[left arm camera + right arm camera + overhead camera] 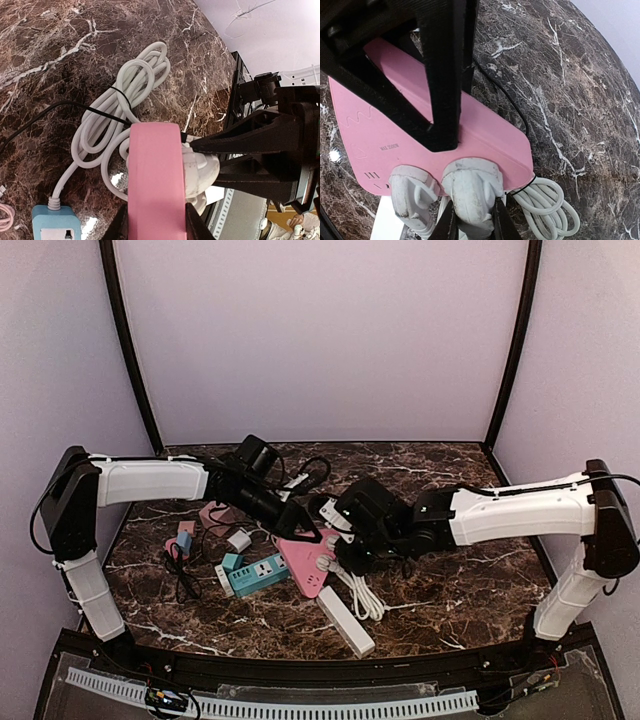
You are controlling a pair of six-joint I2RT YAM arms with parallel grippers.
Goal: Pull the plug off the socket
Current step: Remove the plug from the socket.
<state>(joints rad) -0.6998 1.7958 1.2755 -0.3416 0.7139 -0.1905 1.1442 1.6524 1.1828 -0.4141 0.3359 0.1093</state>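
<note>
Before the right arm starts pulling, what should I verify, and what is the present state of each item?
1. Right end effector shut on the white plug: ok.
2. Left end effector clamped across the pink power strip: ok.
3. White plug out of its socket: not ok, it sits fully in.
4. Fingers clear of the second plug beside it: cannot tell.
5. Coiled white cable lying loose on the table beside the strip: ok.
</note>
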